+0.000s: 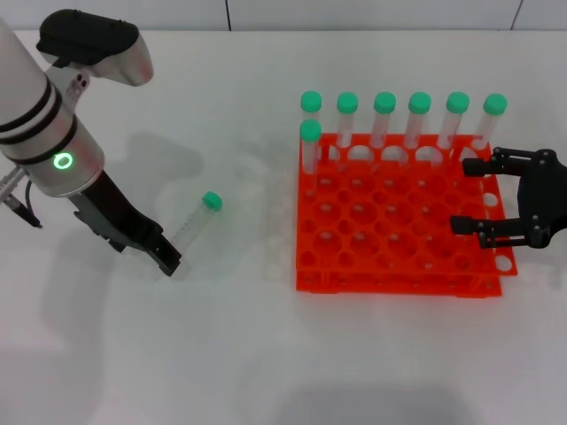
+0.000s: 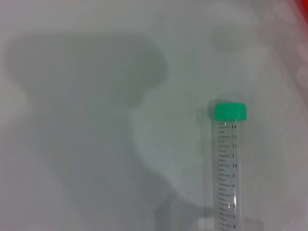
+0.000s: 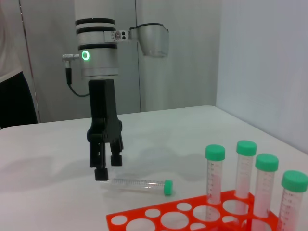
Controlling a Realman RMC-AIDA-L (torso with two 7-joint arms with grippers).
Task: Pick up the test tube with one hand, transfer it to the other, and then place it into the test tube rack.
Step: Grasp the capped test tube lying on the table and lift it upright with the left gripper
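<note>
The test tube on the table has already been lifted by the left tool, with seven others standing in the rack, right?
Not lifted. The right wrist view shows the test tube lying flat on the table, the left tool above its bottom end. Seven do stand in the rack.

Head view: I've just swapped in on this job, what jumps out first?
The orange-red test tube rack dominates the right half of the table, with seven green-capped tubes standing along its far edge and far-left corner. One loose test tube lies flat on the white table to its left, the left gripper poised at its bottom end. The right gripper hangs open over the rack's right edge.
</note>
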